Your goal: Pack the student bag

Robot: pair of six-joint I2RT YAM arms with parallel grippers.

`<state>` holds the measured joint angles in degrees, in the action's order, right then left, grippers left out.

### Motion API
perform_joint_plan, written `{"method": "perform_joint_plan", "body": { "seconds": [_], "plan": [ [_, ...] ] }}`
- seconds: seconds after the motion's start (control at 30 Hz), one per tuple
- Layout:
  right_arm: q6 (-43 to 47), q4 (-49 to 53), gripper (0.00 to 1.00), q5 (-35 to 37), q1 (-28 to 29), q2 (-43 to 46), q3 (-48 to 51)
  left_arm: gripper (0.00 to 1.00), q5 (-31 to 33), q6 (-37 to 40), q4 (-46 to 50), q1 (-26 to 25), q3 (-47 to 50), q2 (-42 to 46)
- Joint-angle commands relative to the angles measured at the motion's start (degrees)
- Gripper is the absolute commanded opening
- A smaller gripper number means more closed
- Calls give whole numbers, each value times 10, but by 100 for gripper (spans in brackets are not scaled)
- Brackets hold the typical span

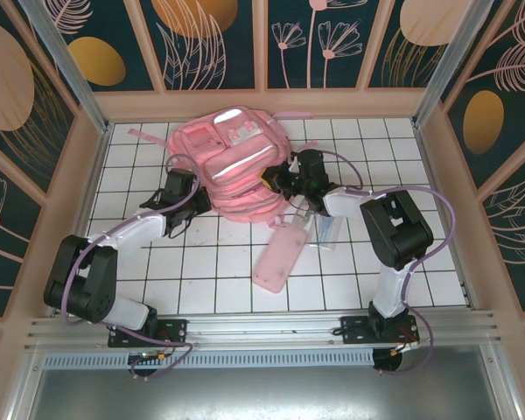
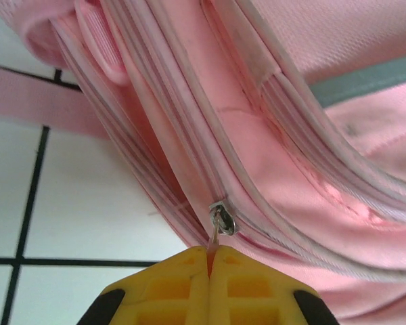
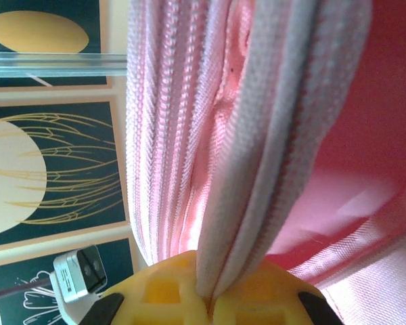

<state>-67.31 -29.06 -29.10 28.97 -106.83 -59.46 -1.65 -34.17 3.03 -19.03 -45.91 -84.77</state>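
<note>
A pale patch (image 1: 242, 133) on the front pocket of the student bag (image 1: 232, 166) is too small for me to read. From above, I see the bag lying at the back-middle of the tiled table (image 1: 201, 280), with a flat pink pencil case (image 1: 280, 258) just in front of it. My left wrist camera gives finer detail: the left gripper (image 2: 208, 261) has its yellow fingers pressed together on the thin zipper pull (image 2: 212, 242), which hangs from a metal slider (image 2: 222, 221). On the right wrist camera, the right gripper (image 3: 206, 298) is clamped on a fold of the bag's zipper edging.
</note>
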Motion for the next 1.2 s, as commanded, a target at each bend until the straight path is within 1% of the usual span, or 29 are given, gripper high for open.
{"method": "perform_joint_plan", "body": {
  "seconds": [0.0, 0.17, 0.27, 0.37, 0.43, 0.57, 0.6, 0.67, 0.73, 0.83, 0.87, 0.97, 1.0, 1.03, 1.07, 1.1, 1.13, 1.17],
  "plan": [
    [38, -5, 0, 24, -24, 37, -38, 0, 113, 51, 67, 38, -20, -32],
    [66, 29, 0, 15, -28, 45, -53, 0, 121, 82, 53, 60, -48, -60],
    [80, 43, 0, 5, -38, 47, -61, 0, 143, 99, 50, 71, -55, -58],
    [102, 65, 0, -4, -43, 43, -78, 0, 177, 104, 33, 96, -58, -59],
    [115, 80, 0, -10, -43, 37, -91, 0, 180, 102, 15, 114, -63, -66],
    [127, 92, 0, -26, -43, 28, -107, 0, 177, 113, 19, 118, -95, -101],
    [128, 92, 0, -29, -43, 26, -111, 0, 174, 113, 23, 118, -116, -110],
    [127, 89, 0, -36, -43, 23, -118, 0, 175, 111, 27, 117, -118, -120],
    [124, 86, 0, -44, -42, 19, -128, 0, 193, 114, 31, 117, -113, -126],
    [123, 88, 0, -58, -42, 12, -151, 0, 278, 126, 34, 117, -103, -131],
    [124, 91, 0, -62, -42, 9, -158, 0, 297, 129, 28, 118, -102, -131],
    [124, 93, 0, -72, -41, 1, -173, 0, 283, 124, 29, 118, -118, -156],
    [122, 89, 0, -76, -42, -3, -177, 4, 268, 121, 37, 118, -127, -157],
    [120, 86, 0, -80, -41, -6, -180, 18, 253, 117, 45, 118, -132, -154],
    [118, 85, 0, -84, -41, -11, -184, 38, 231, 109, 55, 118, -136, -144],
    [118, 85, 0, -86, -41, -15, -188, 55, 203, 101, 65, 118, -138, -130],
    [118, 86, 0, -88, -42, -19, -193, 69, 176, 94, 72, 118, -135, -106],
    [118, 88, 0, -92, -42, -25, -199, 96, 137, 88, 72, 117, -127, -79]
  ]
}}
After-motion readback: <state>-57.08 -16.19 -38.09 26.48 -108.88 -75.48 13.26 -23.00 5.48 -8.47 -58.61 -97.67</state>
